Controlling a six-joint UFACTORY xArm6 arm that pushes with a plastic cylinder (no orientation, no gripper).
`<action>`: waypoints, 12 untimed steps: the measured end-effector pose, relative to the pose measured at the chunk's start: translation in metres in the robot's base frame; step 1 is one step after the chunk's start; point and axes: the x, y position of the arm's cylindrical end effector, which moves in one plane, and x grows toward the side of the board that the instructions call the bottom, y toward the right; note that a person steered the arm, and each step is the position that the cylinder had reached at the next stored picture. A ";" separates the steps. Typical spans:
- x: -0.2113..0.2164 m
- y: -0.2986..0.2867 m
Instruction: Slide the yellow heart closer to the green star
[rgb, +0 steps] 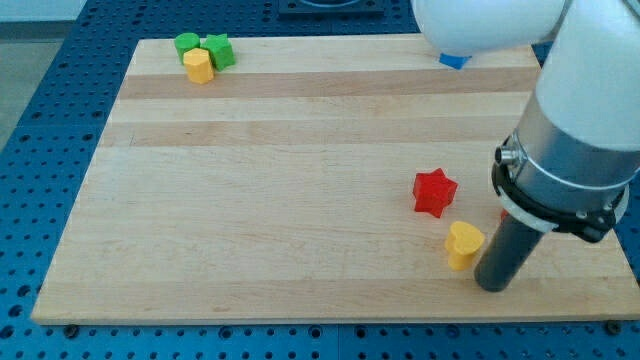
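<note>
The yellow heart (463, 244) is a small, thick block with a glossy top face and darker yellow side walls. It lies flat on the wooden board (280, 190), near the view's bottom right. Its two lobes seem to face the view's right and its narrower end the view's lower left, so its long axis runs roughly on that slant — though at this size the outline is soft and I cannot be sure.

My tip (492, 284) rests just beside the heart, on its right and slightly lower; whether the two touch cannot be told. There are no jaws to describe, only the plain dark rod.

The green star (220, 50) sits far off at the view's top left corner, well apart from the heart. It is bunched with a green round block (186, 44) and a yellow block (199, 66) that looks six-sided.

A red star (434, 192) lies just above and left of the heart, near it but apart. A blue block (454, 60) peeks out at the top edge under the white arm; its shape is hidden.

Counted: two yellow blocks, two green, two red (one mostly hidden behind my rod), one blue — seven in view.
</note>
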 end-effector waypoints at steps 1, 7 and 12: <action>-0.011 0.000; -0.074 -0.087; -0.153 -0.180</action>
